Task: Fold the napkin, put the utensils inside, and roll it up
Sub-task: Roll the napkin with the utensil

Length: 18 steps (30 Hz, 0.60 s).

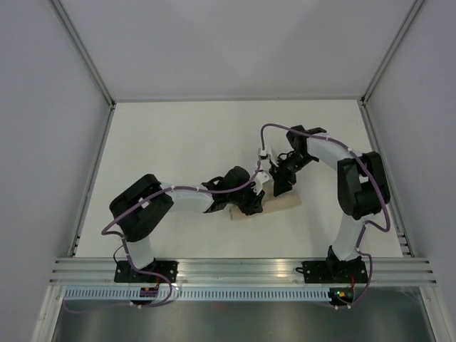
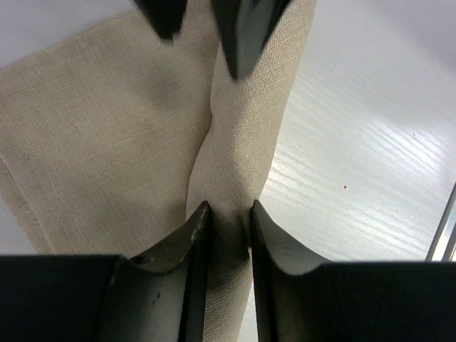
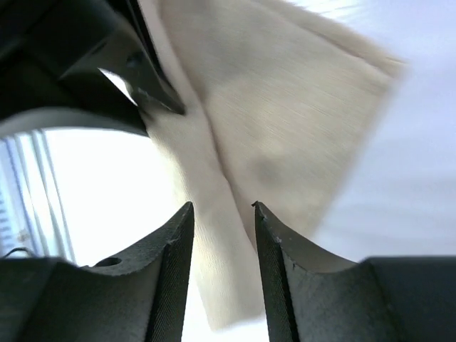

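The napkin [image 1: 286, 203] lies on the table [image 1: 185, 142], under the spot where the two arms meet. Most of it is spread flat. Along one side the cloth is gathered into a thick raised roll [image 2: 239, 142] that runs the length of that edge. What, if anything, lies inside the roll cannot be told.

The left gripper [image 2: 228, 210] sits at one end of the napkin's roll. Its fingers [image 2: 182, 246] stand narrow and press the cloth from both sides. The roll fills the gap between them and is creased where it is pinched.

The right gripper [image 3: 222, 210] hangs over the roll farther along the napkin. From the left wrist, its dark fingertips [image 2: 242, 35] point down at the cloth, one above the flat part and one above the roll. The jaws stand parted and the roll passes beneath the gap without being squeezed. The right wrist view is blurred, so whether the tips touch the napkin cannot be told.

From above, both grippers crowd over the napkin and hide most of it. Only a long tan strip shows, from the left gripper to the right arm's side. Bare white table lies beside the roll, on the side away from the napkin's flat part.
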Motion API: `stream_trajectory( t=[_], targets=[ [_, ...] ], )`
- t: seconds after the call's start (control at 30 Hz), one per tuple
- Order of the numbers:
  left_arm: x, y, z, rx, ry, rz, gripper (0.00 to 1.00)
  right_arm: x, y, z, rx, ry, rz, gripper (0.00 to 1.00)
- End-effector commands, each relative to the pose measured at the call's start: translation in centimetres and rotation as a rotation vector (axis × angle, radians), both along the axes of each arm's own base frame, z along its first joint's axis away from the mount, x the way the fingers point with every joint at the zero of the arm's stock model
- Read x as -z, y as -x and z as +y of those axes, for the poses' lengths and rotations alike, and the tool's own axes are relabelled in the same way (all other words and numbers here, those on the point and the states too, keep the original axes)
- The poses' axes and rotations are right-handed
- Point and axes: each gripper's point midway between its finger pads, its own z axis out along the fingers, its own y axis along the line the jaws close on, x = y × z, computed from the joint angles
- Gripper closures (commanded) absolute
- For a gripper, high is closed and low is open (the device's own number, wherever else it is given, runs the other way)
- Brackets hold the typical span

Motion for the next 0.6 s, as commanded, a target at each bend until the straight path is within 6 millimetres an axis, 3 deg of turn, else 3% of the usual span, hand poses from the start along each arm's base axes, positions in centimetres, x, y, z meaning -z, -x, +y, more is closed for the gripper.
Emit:
stream_trajectory(
  t=[0.0,0.03,0.1,0.13,0.17,0.2,0.23,0.27,0.33,0.37,0.43,0.5,0.57],
  targets=[
    [2.9,1.3,1.9,-0.014,-0.038,0.139,0.98,-3.9,-2.7,-1.2,0.068,-0.058,-0.238,0.54],
    [3.0,1.5,2.1,-0.015,-0.030,0.168,0.98,-5.7,-3.0,-1.6,0.093,-0.068,-0.312,0.53],
    [3.0,1.1,2.5,-0.031,-0.018,0.194,0.98,-5.3,-2.9,-2.6,0.111,-0.043,-0.413,0.53],
    [2.9,1.3,2.6,-0.035,-0.007,0.222,0.98,-7.2,-2.8,-2.8,0.120,-0.058,-0.515,0.50],
    [2.9,1.1,2.9,-0.043,-0.004,0.238,0.98,-6.1,-2.3,-3.2,0.122,-0.056,-0.563,0.49],
    [2.9,1.2,2.9,-0.043,0.001,0.253,0.98,-6.1,-2.1,-3.5,0.127,-0.043,-0.617,0.45],
    [2.6,1.4,2.9,-0.041,0.014,0.278,0.98,-7.5,-1.9,-3.8,0.135,-0.047,-0.712,0.44],
    [2.7,1.3,3.1,-0.047,0.013,0.292,0.98,-6.2,-1.5,-4.0,0.128,-0.036,-0.762,0.43],
    [2.7,1.6,3.1,-0.046,0.021,0.334,0.98,-6.9,-1.1,-4.2,0.123,-0.013,-0.903,0.41],
    [2.9,1.5,3.2,-0.052,0.019,0.346,0.98,-5.4,-0.1,-3.7,0.086,-0.012,-0.939,0.40],
    [3.1,1.9,3.2,-0.045,0.024,0.381,0.98,-4.8,0.6,-3.8,0.058,0.028,-1.012,0.39],
    [3.2,2.0,3.2,-0.046,0.029,0.403,0.98,-2.8,1.8,-2.6,-0.008,0.036,-1.024,0.39],
    [3.5,2.2,3.3,-0.043,0.031,0.428,0.98,-1.0,1.9,-2.7,-0.018,0.079,-1.088,0.39]
  ],
)
